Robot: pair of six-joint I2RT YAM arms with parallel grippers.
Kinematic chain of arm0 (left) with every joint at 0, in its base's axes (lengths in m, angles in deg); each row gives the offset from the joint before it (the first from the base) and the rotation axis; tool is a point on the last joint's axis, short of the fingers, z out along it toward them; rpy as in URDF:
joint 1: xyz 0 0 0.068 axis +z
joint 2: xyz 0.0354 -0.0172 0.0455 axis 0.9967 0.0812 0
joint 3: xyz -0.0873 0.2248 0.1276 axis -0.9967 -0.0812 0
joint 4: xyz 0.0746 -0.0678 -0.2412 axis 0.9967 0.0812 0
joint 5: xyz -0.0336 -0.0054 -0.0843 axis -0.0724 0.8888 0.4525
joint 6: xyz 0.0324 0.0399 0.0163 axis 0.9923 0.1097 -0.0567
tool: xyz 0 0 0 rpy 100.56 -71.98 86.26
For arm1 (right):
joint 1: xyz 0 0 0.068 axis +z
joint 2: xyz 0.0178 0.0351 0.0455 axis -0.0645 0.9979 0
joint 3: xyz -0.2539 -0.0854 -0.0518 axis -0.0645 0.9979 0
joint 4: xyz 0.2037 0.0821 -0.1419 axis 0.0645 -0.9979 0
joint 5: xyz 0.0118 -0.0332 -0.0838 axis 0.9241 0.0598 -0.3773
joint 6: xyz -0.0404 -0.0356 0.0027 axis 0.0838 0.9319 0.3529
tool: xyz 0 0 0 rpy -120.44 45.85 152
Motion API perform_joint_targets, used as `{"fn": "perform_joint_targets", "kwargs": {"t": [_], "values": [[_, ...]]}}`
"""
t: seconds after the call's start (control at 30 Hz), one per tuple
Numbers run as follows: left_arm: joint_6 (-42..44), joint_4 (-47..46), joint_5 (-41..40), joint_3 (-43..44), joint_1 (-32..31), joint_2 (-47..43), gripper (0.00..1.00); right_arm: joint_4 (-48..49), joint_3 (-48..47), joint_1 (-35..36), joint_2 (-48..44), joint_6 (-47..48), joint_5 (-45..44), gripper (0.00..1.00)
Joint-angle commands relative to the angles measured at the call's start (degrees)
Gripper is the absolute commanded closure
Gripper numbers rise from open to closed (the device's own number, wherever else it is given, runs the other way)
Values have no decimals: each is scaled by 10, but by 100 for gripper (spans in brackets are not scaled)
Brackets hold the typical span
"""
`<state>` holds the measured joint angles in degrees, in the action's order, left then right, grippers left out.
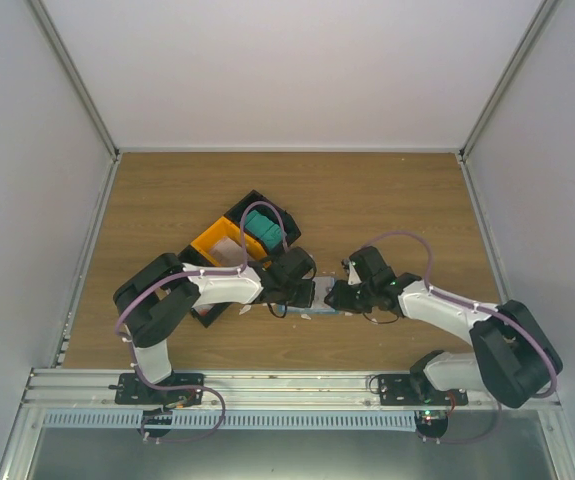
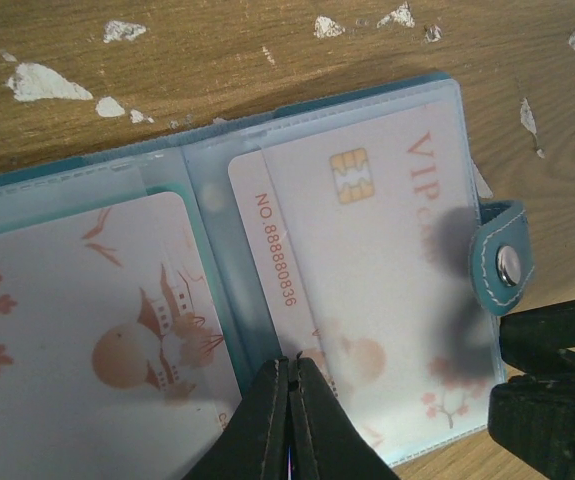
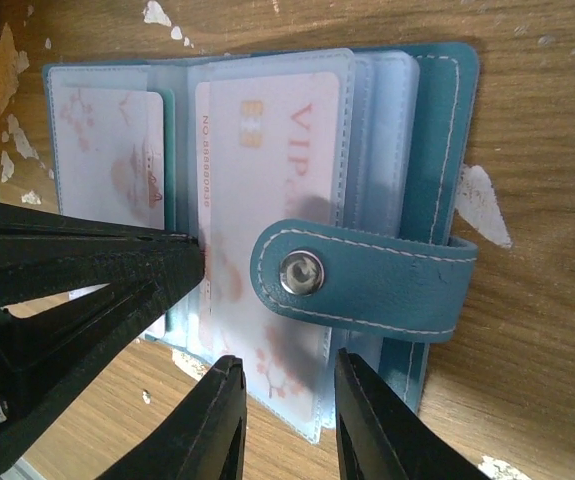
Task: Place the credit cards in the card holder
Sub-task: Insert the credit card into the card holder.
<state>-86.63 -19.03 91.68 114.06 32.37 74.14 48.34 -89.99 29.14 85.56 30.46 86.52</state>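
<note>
Open holder (image 3: 437,150) lying on table (image 1: 387,190) btwn grippers. L gripper (image 2: 289,368) clenching shut over VIP card (image 2: 367,270) at its lower edge, possibly pinching sleeve. R gripper (image 3: 289,365) jaws standing parted, straddling holder's edge near snap tab (image 3: 367,280).

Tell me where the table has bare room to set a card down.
Bare tabletop: between the bin and the back wall, and the far right corner beyond the right gripper. Crowded: the near middle, where it and the left gripper meet over the card holder.
</note>
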Motion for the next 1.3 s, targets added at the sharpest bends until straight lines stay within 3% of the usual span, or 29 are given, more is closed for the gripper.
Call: {"fn": "perform_joint_targets", "kwargs": {"t": [0.0,0.5,0.77,1.27], "values": [[9,3,-9,-14,4,18,96,17,8,3,13,-8,9,74],[8,-6,-4,-20,4,17,96,56,20,3,14,-35,34,85],[9,-9,-4,-20,4,18,96,12,6,3,2,-30,-8,78],[8,-12,0,-20,4,22,96,28,7,3,10,-22,25,82]]}}
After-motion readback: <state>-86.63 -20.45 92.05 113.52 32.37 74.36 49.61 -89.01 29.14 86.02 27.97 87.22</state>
